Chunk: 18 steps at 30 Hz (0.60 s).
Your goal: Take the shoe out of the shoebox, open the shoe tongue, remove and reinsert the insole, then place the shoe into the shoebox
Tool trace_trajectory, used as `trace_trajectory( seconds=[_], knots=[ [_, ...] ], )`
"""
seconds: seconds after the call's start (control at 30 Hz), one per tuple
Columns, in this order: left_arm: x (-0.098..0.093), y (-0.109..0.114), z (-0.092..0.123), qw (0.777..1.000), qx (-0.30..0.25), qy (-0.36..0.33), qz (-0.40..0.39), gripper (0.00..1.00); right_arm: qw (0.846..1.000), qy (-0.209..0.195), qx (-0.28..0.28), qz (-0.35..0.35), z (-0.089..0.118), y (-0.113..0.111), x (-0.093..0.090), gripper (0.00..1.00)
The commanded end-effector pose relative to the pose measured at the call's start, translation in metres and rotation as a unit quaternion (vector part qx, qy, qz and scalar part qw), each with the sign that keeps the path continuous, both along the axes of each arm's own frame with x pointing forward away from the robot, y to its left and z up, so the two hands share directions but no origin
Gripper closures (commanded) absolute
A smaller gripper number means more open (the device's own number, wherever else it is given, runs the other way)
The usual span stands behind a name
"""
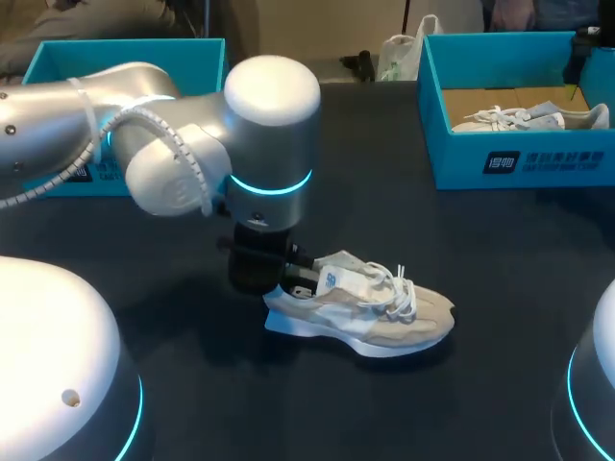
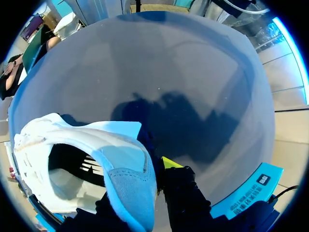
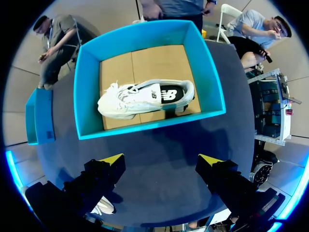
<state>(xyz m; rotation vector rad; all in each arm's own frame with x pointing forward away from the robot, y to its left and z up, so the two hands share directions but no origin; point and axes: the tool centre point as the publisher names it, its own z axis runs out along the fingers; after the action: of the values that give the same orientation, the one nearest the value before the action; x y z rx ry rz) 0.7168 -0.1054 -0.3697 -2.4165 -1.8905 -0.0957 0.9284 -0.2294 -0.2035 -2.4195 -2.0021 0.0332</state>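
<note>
A beige and white shoe (image 1: 384, 312) lies on its sole on the dark table (image 1: 384, 173), toe to the right, laces loose. My left gripper (image 1: 284, 277) comes down at its heel. In the left wrist view this gripper (image 2: 145, 186) is shut on the shoe's heel collar (image 2: 126, 181); one yellow fingertip (image 2: 169, 162) shows outside the heel, and the shoe's opening (image 2: 72, 164) gapes beside it. My right gripper (image 3: 161, 162) hangs open and empty above the teal shoebox (image 3: 91, 130), which holds a second white shoe (image 3: 145, 99).
The teal shoebox (image 1: 519, 163) stands at the back right with the second shoe (image 1: 528, 117) inside. Another teal box (image 1: 58, 62) sits at the back left, partly hidden by my left arm.
</note>
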Motion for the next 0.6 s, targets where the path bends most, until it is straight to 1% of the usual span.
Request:
trace_trajectory(
  seconds=[0.03, 0.57, 0.6],
  knots=[
    [-0.001, 0.000, -0.007, 1.000, -0.002, -0.003, 0.001, 1.00, 1.000, -0.001, 0.000, -0.001, 0.000, 0.000, -0.001, 0.00],
    [0.001, -0.004, -0.024, 1.000, 0.010, 0.005, 0.017, 1.00, 1.000, -0.001, 0.000, -0.001, 0.000, 0.000, -0.001, 0.00],
    [0.002, -0.004, -0.025, 1.000, 0.011, 0.006, 0.018, 0.96, 1.000, -0.001, 0.000, -0.001, 0.000, 0.000, -0.001, 0.00]
  ],
)
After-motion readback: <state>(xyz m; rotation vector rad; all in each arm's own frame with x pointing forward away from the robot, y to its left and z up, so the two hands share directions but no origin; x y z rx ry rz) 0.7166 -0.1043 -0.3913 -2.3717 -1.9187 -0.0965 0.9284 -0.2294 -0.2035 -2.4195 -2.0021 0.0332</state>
